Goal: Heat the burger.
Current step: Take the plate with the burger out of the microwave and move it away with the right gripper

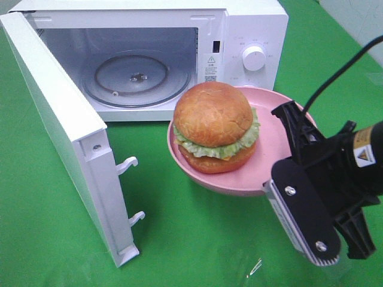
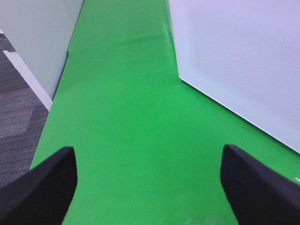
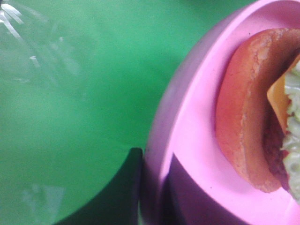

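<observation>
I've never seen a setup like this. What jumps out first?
A glossy burger sits on a pink plate, held up by its rim in the black right gripper, just in front of a white microwave. The microwave's door hangs wide open at left, baring the glass turntable.

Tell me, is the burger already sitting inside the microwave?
No, the burger rests on the pink plate outside, in front of the open microwave, whose glass turntable is bare.

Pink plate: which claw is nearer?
Right. The right claw is clamped on the pink plate rim; the left claw hangs open over green cloth beside the microwave, away from it.
</observation>
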Robot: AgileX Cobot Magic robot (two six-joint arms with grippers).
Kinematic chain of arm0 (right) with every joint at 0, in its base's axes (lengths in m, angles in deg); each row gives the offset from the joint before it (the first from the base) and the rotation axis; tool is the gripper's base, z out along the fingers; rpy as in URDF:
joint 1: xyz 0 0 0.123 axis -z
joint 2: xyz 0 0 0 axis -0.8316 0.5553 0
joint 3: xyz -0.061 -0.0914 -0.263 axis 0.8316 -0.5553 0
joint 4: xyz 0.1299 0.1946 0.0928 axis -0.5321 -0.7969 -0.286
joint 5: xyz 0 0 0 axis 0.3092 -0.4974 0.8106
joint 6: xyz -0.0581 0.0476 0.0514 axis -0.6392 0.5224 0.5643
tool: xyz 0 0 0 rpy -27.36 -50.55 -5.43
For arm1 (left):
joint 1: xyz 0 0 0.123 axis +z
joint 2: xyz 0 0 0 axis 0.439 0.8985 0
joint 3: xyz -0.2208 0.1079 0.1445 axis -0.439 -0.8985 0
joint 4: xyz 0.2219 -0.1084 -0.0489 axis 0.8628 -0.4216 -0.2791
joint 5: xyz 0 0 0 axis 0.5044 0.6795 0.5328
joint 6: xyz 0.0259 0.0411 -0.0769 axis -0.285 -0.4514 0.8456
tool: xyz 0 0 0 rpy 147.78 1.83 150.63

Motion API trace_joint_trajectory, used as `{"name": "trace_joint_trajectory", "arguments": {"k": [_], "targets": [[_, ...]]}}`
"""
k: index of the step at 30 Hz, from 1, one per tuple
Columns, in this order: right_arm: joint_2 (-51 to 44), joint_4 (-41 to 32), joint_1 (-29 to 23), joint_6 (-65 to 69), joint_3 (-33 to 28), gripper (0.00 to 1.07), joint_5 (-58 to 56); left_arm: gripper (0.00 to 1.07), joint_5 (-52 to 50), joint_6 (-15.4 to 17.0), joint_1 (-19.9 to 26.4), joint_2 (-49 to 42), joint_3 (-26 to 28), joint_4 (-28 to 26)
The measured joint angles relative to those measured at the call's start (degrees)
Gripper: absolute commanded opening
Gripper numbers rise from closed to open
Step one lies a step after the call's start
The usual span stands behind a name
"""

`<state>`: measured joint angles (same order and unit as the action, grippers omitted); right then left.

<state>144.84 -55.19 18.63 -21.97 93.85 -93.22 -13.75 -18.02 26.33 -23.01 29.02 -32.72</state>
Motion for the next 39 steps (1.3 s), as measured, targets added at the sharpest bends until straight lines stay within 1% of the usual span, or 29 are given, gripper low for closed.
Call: {"name": "trace_joint_trajectory", "arguments": {"k": [1,4,5,7,8,9,10,11,12,13,16,17,19,20,22,23,24,25,26,27,28,29,30,31,32,33,35,36,39], "targets": [[-2.9,0.6,0.0,1.3,-1.7,0.0,-1.4,0.77,0.0,0.0,0.0,0.0,0.0,0.0],[-5.8,1.9,0.0,3.6,-3.0,0.0,-3.1,0.77,0.0,0.0,0.0,0.0,0.0,0.0],[-9.1,3.8,0.0,6.5,-4.2,0.0,-5.2,0.77,0.0,0.0,0.0,0.0,0.0,0.0],[-10.7,4.8,0.0,7.9,-4.6,0.0,-6.2,0.77,0.0,0.0,0.0,0.0,0.0,0.0],[-13.5,7.4,0.0,11.5,-5.6,0.0,-8.5,0.77,0.0,0.0,0.0,0.0,0.0,0.0],[-13.5,7.4,0.0,11.5,-5.6,0.0,-8.5,0.77,0.0,0.0,0.0,0.0,0.0,0.0],[-16.4,10.0,0.0,15.8,-6.2,0.0,-11.3,0.77,0.0,0.0,0.0,0.0,0.0,0.0],[-16.4,10.0,0.0,15.8,-6.2,0.0,-11.3,0.77,0.0,0.0,0.0,0.0,0.0,0.0],[-18.9,11.9,0.0,20.1,-6.6,0.0,-13.9,0.77,0.0,0.0,0.0,0.0,0.0,0.0],[-18.9,11.9,0.0,20.1,-6.6,0.0,-13.9,0.77,0.0,0.0,0.0,0.0,0.0,0.0],[-22.5,15.7,0.0,27.6,-6.6,0.0,-19.1,0.77,0.0,0.0,0.0,0.0,0.0,0.0],[-22.5,15.7,0.0,27.6,-6.6,0.0,-19.1,0.77,0.0,0.0,0.0,0.0,0.0,0.0],[-23.5,17.5,0.0,31.7,-6.6,0.0,-21.0,0.77,0.0,0.0,0.0,0.0,0.0,0.0],[-24.0,19.5,0.0,36.2,-6.6,0.0,-23.0,0.77,0.0,0.0,0.0,0.0,0.0,0.0],[-24.0,20.4,0.0,38.0,-6.6,0.0,-23.8,0.77,0.0,0.0,0.0,0.0,0.0,0.0],[-24.0,22.4,0.0,42.5,-6.6,0.0,-25.8,0.77,0.0,0.0,0.0,0.0,0.0,0.0],[-24.0,22.4,0.0,42.5,-6.6,0.0,-25.8,0.77,0.0,0.0,0.0,0.0,0.0,0.0],[-24.0,24.5,0.0,47.8,-6.6,0.0,-27.7,0.77,0.0,0.0,0.0,0.0,0.0,0.0],[-24.0,24.5,0.0,47.8,-6.6,0.0,-27.7,0.77,0.0,0.0,0.0,0.0,0.0,0.0],[-24.0,26.5,0.0,52.9,-6.6,0.0,-29.2,0.77,0.0,0.0,0.0,0.0,0.0,0.0],[-24.0,26.5,0.0,52.9,-6.6,0.0,-29.2,0.77,0.0,0.0,0.0,0.0,0.0,0.0],[-24.0,28.1,0.0,58.5,-6.6,0.0,-30.3,0.77,0.0,0.0,0.0,0.0,0.0,0.0],[-24.0,28.1,0.0,58.5,-6.6,0.0,-30.3,0.77,0.0,0.0,0.0,0.0,0.0,0.0],[-24.0,29.5,0.0,63.4,-6.6,0.0,-31.2,0.77,0.0,0.0,0.0,0.0,0.0,0.0],[-24.0,29.5,0.0,63.4,-6.6,0.0,-31.2,0.77,0.0,0.0,0.0,0.0,0.0,0.0],[-24.0,30.5,0.2,68.6,-6.6,0.0,-31.2,0.77,0.0,0.0,0.0,0.0,0.0,0.0],[-24.0,30.8,0.2,70.5,-6.6,0.0,-31.2,0.77,0.0,0.0,0.0,0.0,0.0,0.0],[-24.0,30.9,0.2,74.5,-6.6,0.0,-31.2,0.77,0.0,0.0,0.0,0.0,0.0,0.0],[-23.6,31.0,0.2,77.6,-6.6,0.0,-31.2,0.77,0.0,0.0,0.0,0.0,0.0,0.0]]}}
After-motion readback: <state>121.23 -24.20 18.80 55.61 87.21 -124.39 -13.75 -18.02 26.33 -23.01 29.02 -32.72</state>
